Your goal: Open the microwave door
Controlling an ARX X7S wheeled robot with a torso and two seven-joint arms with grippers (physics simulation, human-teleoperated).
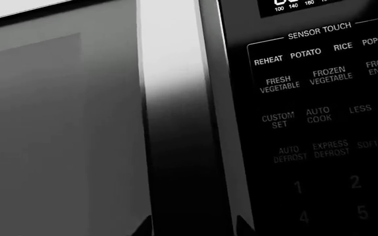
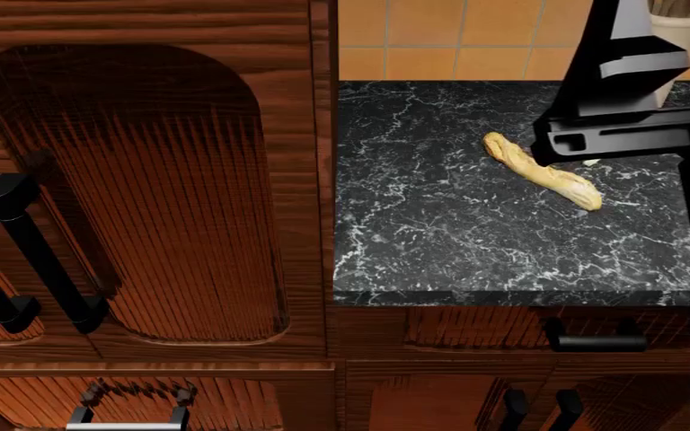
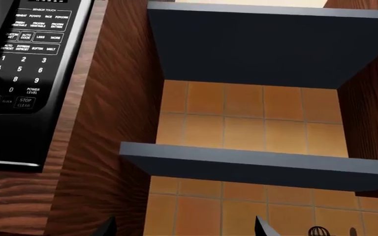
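Left end effector [image 1: 196, 227]: only two fingertip points show in its wrist view, spread, straddling the microwave door handle [image 1: 175, 123], nothing pinched yet. Probably lined up so the tips can close on or hook the handle and pull. Door glass [image 1: 57, 128] sits left of the handle, control panel [image 1: 320, 113] right; door looks shut.

Right end effector [image 3: 183, 227]: tips spread, empty, pointing at open shelves [image 3: 255, 162] right of the microwave [image 3: 25, 59], likely parked clear.

Head view: baguette [image 2: 541, 171] on the black marble tabletop [image 2: 441, 242]; a cup [image 2: 678, 36] at the far right holds something, contents unclear. Wooden cabinet [image 2: 141, 180] on the left.
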